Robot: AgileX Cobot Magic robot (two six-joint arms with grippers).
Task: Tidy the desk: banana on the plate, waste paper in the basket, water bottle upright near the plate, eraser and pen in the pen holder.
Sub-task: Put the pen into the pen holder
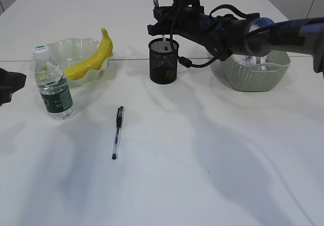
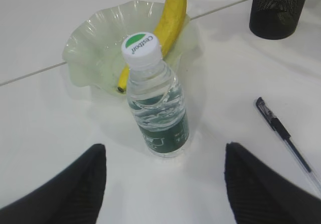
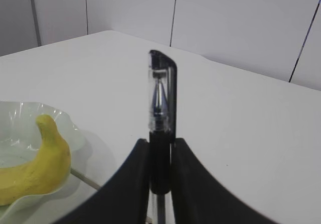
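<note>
Overhead, my right gripper (image 1: 161,14) hung directly above the pen holder (image 1: 163,61), its fingers (image 3: 131,184) pinching a pen (image 3: 161,133) by the upper part, cap end up. The pen's long axis stood nearly vertical, its lower end already dipping into the holder's mouth, so I judged that letting go there would drop it straight in. A second pen (image 1: 117,133) lay flat on the table (image 1: 212,175), well apart from the holder, its long axis running almost straight toward and away from the camera. My left gripper (image 2: 165,184) was the nearer one to it, fingers spread wide and empty, facing the upright water bottle (image 2: 156,101) beside the plate (image 2: 90,58), where the banana (image 2: 165,23) already rested. Crumpled paper (image 1: 253,60) lay in the basket (image 1: 255,76). I could not see the eraser.
</note>
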